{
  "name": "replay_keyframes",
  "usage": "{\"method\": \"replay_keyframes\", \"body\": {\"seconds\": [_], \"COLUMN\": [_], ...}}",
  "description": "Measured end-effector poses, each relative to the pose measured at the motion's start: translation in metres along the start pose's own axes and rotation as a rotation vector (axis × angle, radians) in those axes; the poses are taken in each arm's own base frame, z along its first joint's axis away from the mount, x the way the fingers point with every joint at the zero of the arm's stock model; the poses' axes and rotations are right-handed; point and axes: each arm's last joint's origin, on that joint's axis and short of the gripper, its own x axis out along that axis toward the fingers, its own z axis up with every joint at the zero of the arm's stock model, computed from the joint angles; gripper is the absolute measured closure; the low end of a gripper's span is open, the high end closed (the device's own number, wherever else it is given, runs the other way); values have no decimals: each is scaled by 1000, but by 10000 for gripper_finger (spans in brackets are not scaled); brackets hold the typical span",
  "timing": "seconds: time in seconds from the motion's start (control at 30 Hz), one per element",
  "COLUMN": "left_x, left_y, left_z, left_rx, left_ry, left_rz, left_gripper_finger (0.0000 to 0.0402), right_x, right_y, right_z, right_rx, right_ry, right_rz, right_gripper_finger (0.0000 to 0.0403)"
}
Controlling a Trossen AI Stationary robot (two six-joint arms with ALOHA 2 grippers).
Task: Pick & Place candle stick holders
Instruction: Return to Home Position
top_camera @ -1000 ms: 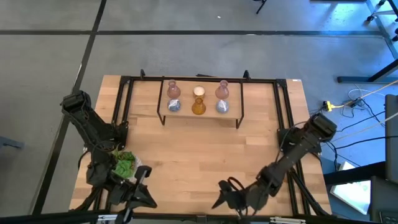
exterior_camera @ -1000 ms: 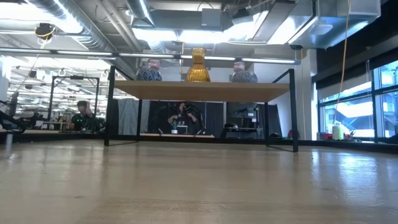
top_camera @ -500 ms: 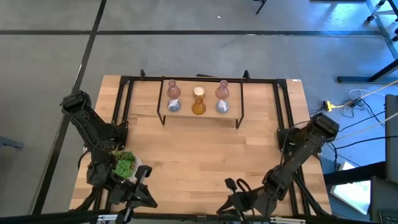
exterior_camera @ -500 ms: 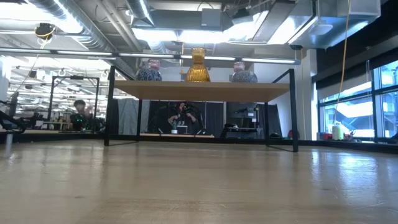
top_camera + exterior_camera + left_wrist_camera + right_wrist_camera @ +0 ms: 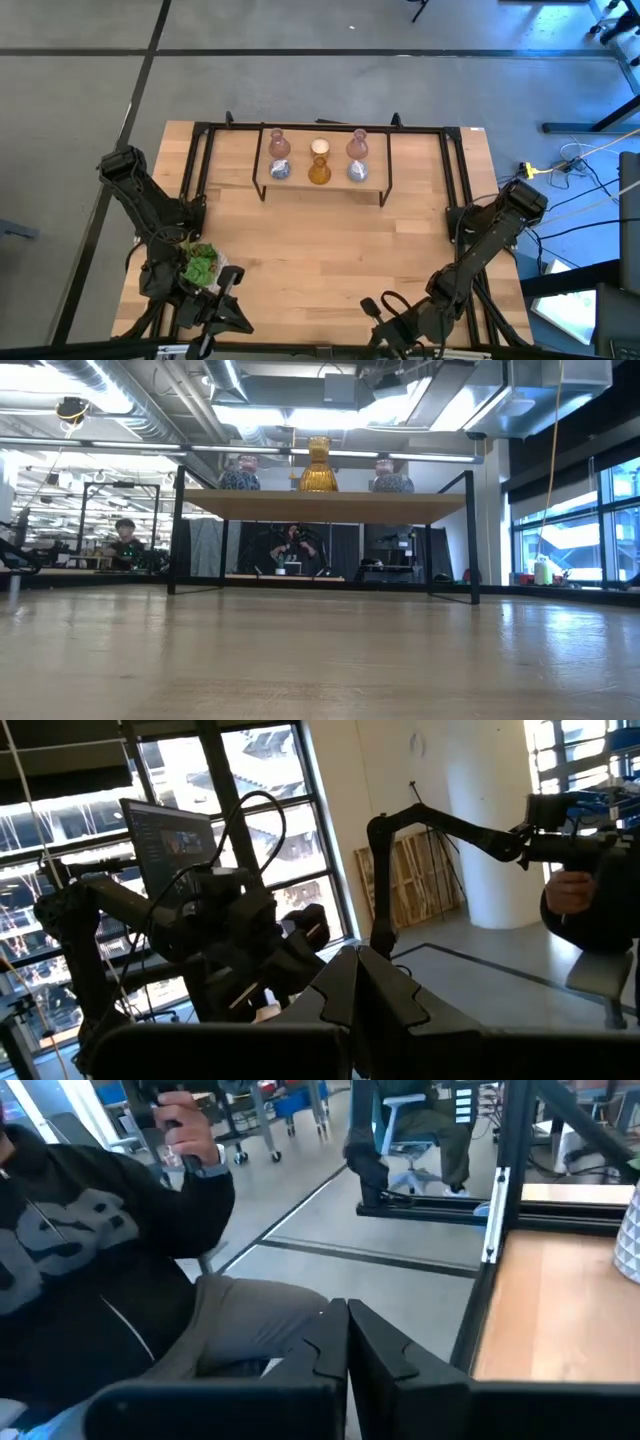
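Note:
Six candle stick holders stand on a raised wooden shelf (image 5: 322, 185) at the table's far middle. The back row is a pink holder (image 5: 279, 145), a cream-white one (image 5: 319, 148) and a pink one (image 5: 357, 145). The front row is a silvery-blue holder (image 5: 280, 170), an amber one (image 5: 319, 172) and a silvery-blue one (image 5: 357, 171). The low view shows the front row, with the amber holder (image 5: 318, 465) in the middle. My left gripper (image 5: 228, 308) hangs shut at the near left corner, and my right gripper (image 5: 378, 312) hangs shut at the near edge. Both are far from the shelf and hold nothing.
A green succulent (image 5: 200, 265) in a pale pot sits near the left arm. A black metal frame (image 5: 200, 160) runs around the table's sides and far end. Bare wood lies between the shelf and the near edge. A seated person (image 5: 90, 1250) shows beyond the table's near side.
My right gripper has shut on nothing. It has also drawn back toward the table's near right, rising a little and rolling slightly. The holders and the left arm have kept still.

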Motion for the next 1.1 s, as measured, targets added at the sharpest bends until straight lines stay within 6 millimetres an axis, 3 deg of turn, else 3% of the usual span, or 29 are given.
{"method": "replay_keyframes", "body": {"seconds": [0.17, 0.37, 0.5, 0.77, 1.1], "left_x": [0, 0, 0, 0, 0], "left_y": [0, 0, 0, 0, 0], "left_z": [0, 0, 0, 0, -1], "left_rx": [0, 0, 0, 2, 7], "left_ry": [0, 0, -1, 2, 8], "left_rz": [0, 0, 0, -2, -6], "left_gripper_finger": [400, 400, 400, 400, 400], "right_x": [1, 3, -8, -68, -159], "right_y": [-6, -28, -44, -81, -112], "right_z": [3, 0, 9, 13, -45], "right_rx": [30, -41, -99, -166, -133], "right_ry": [-18, 82, 107, 62, -245], "right_rz": [-4, -88, -36, -50, -75], "right_gripper_finger": [397, 398, 398, 398, 398]}}
